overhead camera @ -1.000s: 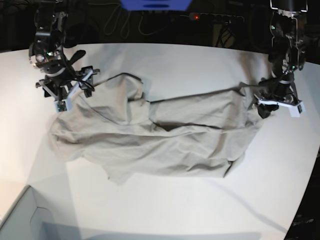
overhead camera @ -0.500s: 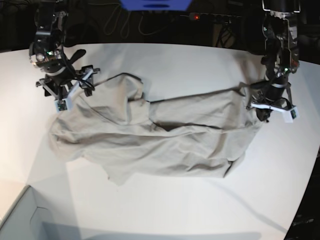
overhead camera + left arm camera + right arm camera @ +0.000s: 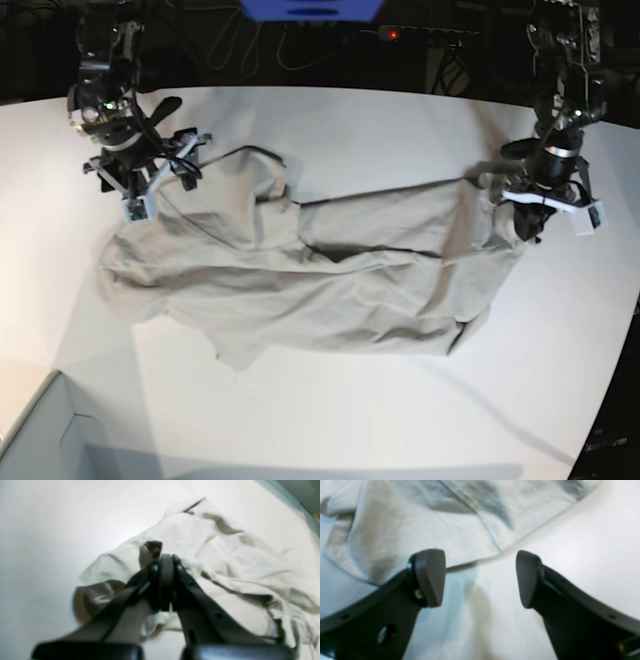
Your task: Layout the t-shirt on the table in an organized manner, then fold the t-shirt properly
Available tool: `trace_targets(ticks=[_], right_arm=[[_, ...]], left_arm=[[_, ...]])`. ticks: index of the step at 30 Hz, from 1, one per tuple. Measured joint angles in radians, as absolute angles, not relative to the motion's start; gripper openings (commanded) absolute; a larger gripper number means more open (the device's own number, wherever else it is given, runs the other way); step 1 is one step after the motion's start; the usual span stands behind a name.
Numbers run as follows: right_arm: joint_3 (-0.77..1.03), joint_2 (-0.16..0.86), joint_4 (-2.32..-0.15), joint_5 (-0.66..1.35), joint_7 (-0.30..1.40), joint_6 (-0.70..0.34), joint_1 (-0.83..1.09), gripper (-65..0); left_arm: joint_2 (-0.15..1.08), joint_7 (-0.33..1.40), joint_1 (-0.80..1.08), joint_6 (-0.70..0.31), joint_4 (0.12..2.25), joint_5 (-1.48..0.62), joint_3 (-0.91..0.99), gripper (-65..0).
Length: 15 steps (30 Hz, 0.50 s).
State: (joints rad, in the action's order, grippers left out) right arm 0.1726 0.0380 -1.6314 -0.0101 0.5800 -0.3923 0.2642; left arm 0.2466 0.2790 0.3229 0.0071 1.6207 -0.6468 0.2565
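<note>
Left gripper [image 3: 162, 562] clamped on an edge fold of the t-shirt [image 3: 330, 280]; right gripper [image 3: 480, 577] jaws apart, hovering over its opposite edge. T-shirt lies crumpled mid-table [image 3: 330, 420]. Looks soft, light, limp; best pinched at hems or corners.

Robot lab: white table [image 3: 380, 130], cables [image 3: 250, 45], power strip [image 3: 430, 36] behind

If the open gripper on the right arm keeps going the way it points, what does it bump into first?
Probably the edge of the t-shirt, lying just ahead of the open right gripper. Bare table shows between the fingertips, though depth is hard to judge.
</note>
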Motion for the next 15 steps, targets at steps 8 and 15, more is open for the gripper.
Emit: trace_targets(ticks=[8,15], right_arm=[[0.142,0.036,-1.475,-0.003,0.576,-0.397,0.159,-20.6],[0.144,0.063,-1.365,-0.002,0.534,-0.396,0.108,-20.9]], left_arm=[[0.249,0.277,0.332,0.005,1.616,-0.647,0.324,-65.0],[0.246,0.279,0.341,0.004,1.616,-0.648,0.326,-65.0]])
